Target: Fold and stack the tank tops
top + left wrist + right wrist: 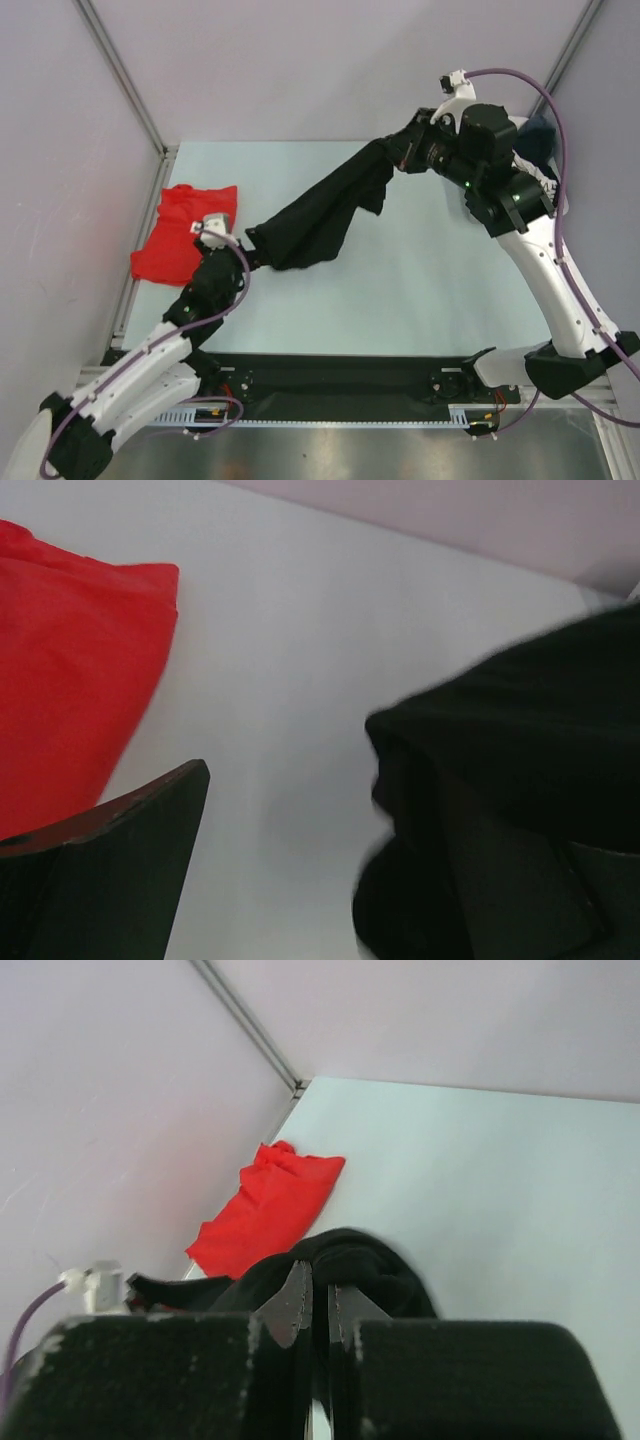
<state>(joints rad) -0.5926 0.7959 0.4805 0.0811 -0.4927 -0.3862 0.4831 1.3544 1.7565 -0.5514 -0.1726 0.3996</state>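
Note:
The black tank top (320, 215) hangs stretched in a slanted band across the table. Its upper end is pinched in my right gripper (397, 155), which is raised at the back right. In the right wrist view the gripper (320, 1295) is shut on bunched black tank top cloth (365, 1260). My left gripper (256, 243) stands open at the cloth's lower end. In the left wrist view the black tank top (520, 740) drapes over the right finger of my left gripper (340, 880), while the left finger (110, 870) is bare. The red tank top (185, 235) lies folded at the table's left edge.
A white basket (548, 182) stands at the back right behind my right arm, with something dark blue (538, 135) in it. Pale enclosure walls close in the back and both sides. A black rail (340, 385) runs along the near edge between the arm bases.

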